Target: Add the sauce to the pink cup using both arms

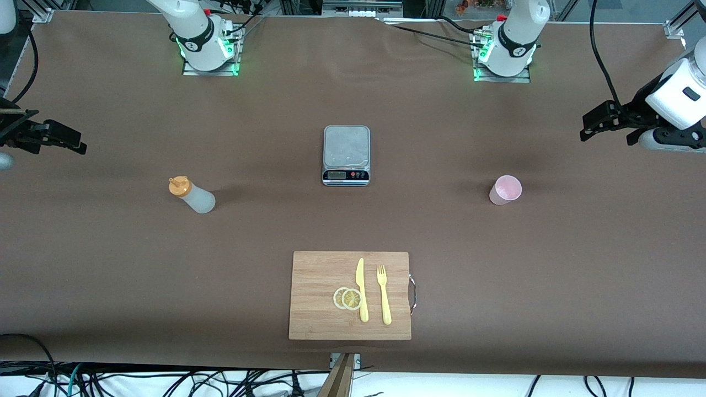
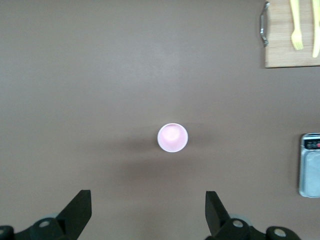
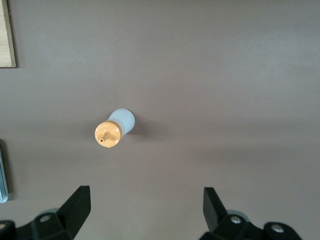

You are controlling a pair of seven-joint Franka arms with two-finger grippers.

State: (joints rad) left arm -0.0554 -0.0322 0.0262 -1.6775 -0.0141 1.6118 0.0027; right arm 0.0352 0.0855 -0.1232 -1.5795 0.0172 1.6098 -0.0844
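No readable text, even on the scale (image 1: 346, 154)

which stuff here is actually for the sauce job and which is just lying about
For the job:
- sauce bottle, upright toward the right arm's end of the table
- pink cup, upright toward the left arm's end
- left gripper, open, above the cup
- right gripper, open, above the bottle

Lying about:
- silver scale
- cutting board with knife, fork and lemon slices

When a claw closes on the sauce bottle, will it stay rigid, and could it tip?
The sauce bottle looks like thin translucent plastic, so it will probably give when squeezed. It stands upright, tall and narrow, so a sideways nudge could tip it. It looks nearly empty, so likely light.
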